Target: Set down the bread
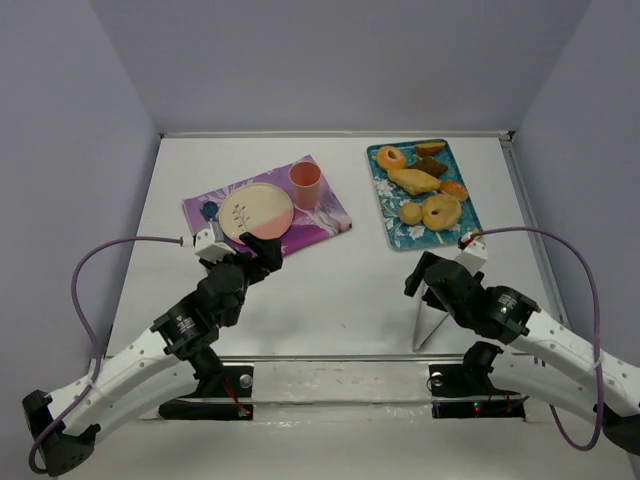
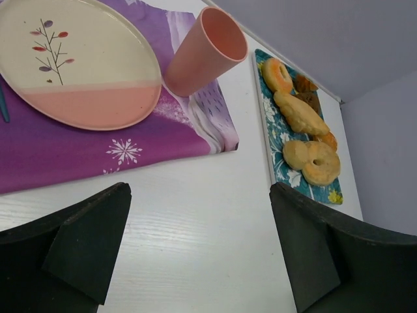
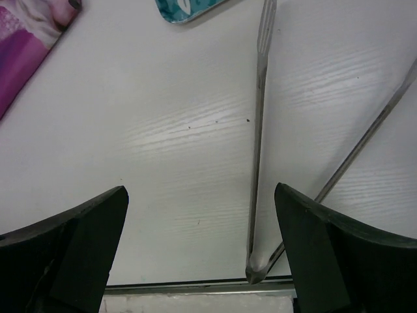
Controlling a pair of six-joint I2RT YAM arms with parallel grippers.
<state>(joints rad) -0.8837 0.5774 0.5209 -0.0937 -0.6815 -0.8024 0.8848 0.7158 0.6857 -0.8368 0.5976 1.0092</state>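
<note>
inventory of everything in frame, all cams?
table: 1, white, under everything
placemat: 1, purple, far left of the table
plate: 1, cream and pink, on the placemat
cup: 1, pink, on the placemat, right of the plate
small item: 1, blue, on the placemat left of the plate; cannot tell what it is
tray: 1, teal patterned, far right
bread: about 7 pieces, golden to brown, on the tray
tongs: 1, metal, on the table by the right arm
cables: 2, purple, one per arm
left gripper: 1, black, open, near the placemat
right gripper: 1, black, open, above the tongs
</note>
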